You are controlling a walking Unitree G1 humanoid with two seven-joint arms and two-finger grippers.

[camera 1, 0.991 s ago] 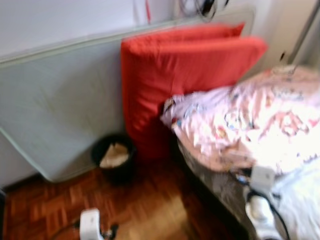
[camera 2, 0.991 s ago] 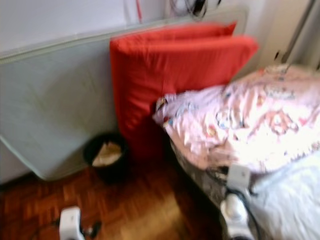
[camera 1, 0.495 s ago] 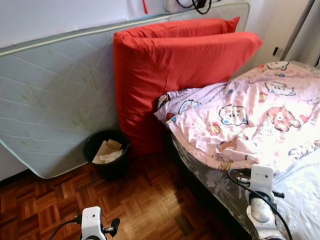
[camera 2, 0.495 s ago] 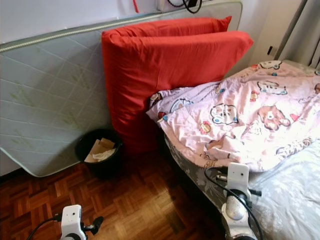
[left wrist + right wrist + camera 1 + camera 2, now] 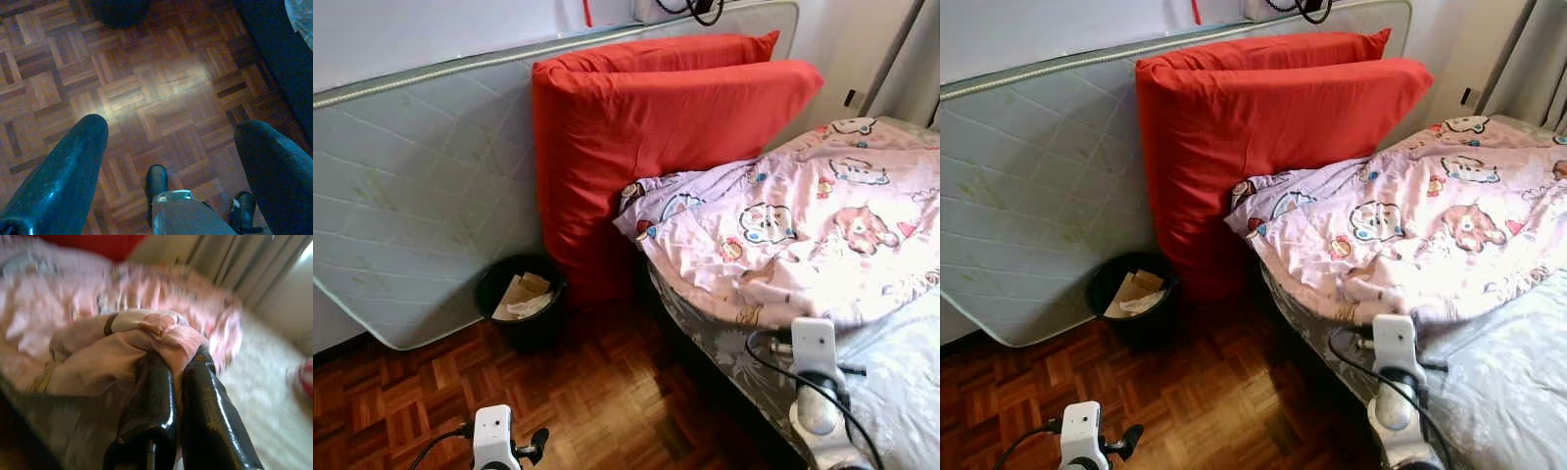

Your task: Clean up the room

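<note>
The left gripper (image 5: 171,134) hangs over a parquet floor (image 5: 146,93), its two black fingers (image 5: 63,176) spread wide at the lower corners. A bright glare patch lies mid-frame. A dark round bin (image 5: 120,10) sits at the top edge, and a dark bed side (image 5: 279,63) crosses the upper right.

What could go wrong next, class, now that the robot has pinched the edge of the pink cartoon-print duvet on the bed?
1. The right gripper holds only a small bunched fold of the pink cartoon-print duvet; it may slip free when pulled.
2. The duvet overhangs the bed edge to the right of the round black waste bin of paper scraps; a sideways tug might drag it to the parquet floor.
</note>
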